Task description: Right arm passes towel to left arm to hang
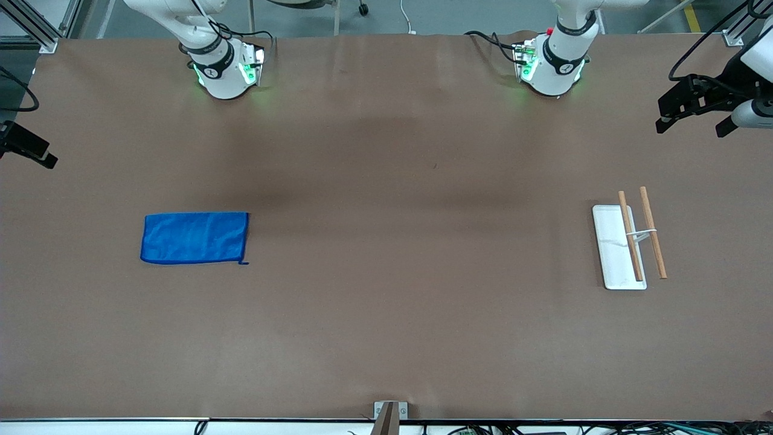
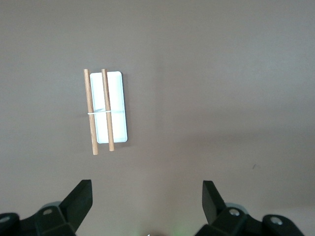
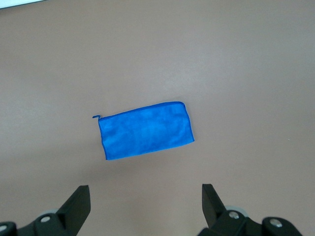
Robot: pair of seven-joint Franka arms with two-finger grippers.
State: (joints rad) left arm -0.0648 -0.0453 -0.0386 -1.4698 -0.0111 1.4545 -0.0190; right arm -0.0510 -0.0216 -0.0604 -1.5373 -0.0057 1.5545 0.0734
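The blue towel (image 1: 194, 237) lies flat on the brown table toward the right arm's end. In the right wrist view the towel (image 3: 145, 130) is well below my right gripper (image 3: 146, 199), which hangs open and empty high above the table. My left gripper (image 2: 147, 196) is also open and empty, high over bare table. Both arms' bases, the right arm (image 1: 217, 60) and the left arm (image 1: 558, 60), stand at the table's back edge. Both hands show in the front view.
A white rack tray (image 1: 610, 241) with two wooden rods (image 1: 652, 232) on a thin stand sits toward the left arm's end; the left wrist view shows the tray (image 2: 116, 93) and rods (image 2: 90, 112) from above. My left gripper (image 1: 694, 103) overhangs that end.
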